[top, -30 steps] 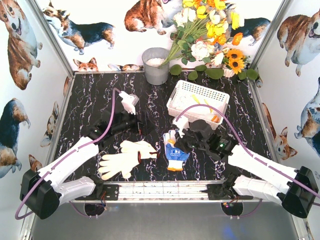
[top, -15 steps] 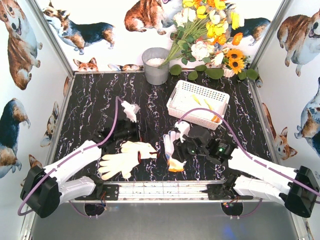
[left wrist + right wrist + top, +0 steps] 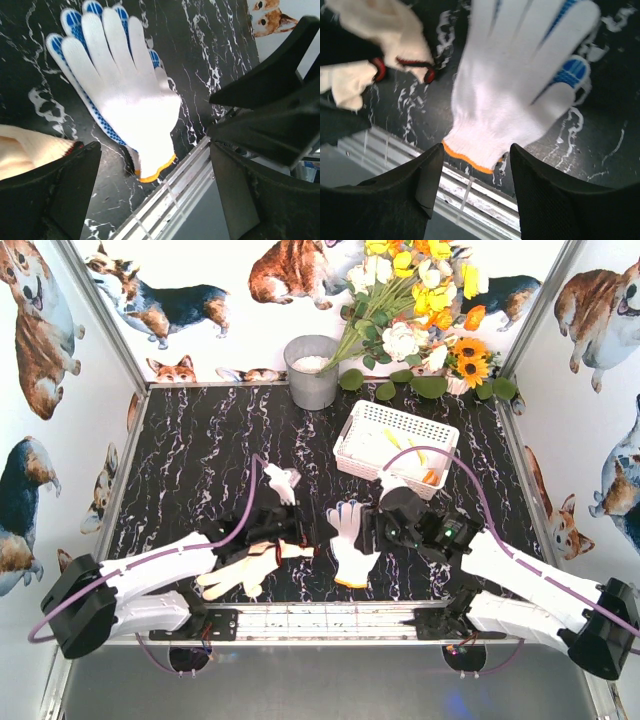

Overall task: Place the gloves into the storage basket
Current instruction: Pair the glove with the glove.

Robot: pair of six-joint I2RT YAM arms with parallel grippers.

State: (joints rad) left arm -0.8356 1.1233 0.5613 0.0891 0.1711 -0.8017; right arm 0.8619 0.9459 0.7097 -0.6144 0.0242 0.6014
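The dotted glove [image 3: 352, 540] lies flat on the black marbled table [image 3: 190, 460], just to the near side of the basket [image 3: 380, 475], its fingers pointing towards the basket. The cream gloves [image 3: 240, 570] lie in a loose heap farther from the basket, to the left of the dotted one. Something white with yellow-orange patches lies inside the basket; we take it for more gloves, though it is too small to be sure.

Our right gripper [image 3: 472, 165] hovers with its jaws apart above the right side of the dotted glove, and they hold nothing. Our left gripper [image 3: 150, 175] is spread wide and empty, low between the two lots of gloves.

We judge these gloves light, limp and easy to snag. The knit is soft and will fold and trail once lifted, so the dangling fingers could catch on the basket's slotted lattice wall. The blue rubbery dots on the underside should give some grip. The cuff looks like the best hold, being thicker, banded and at one end, so the rest hangs straight below. A pinch mid-palm would bunch the cloth, and may gather only the top layer. The basket is rigid white plastic, shallow and rectangular.
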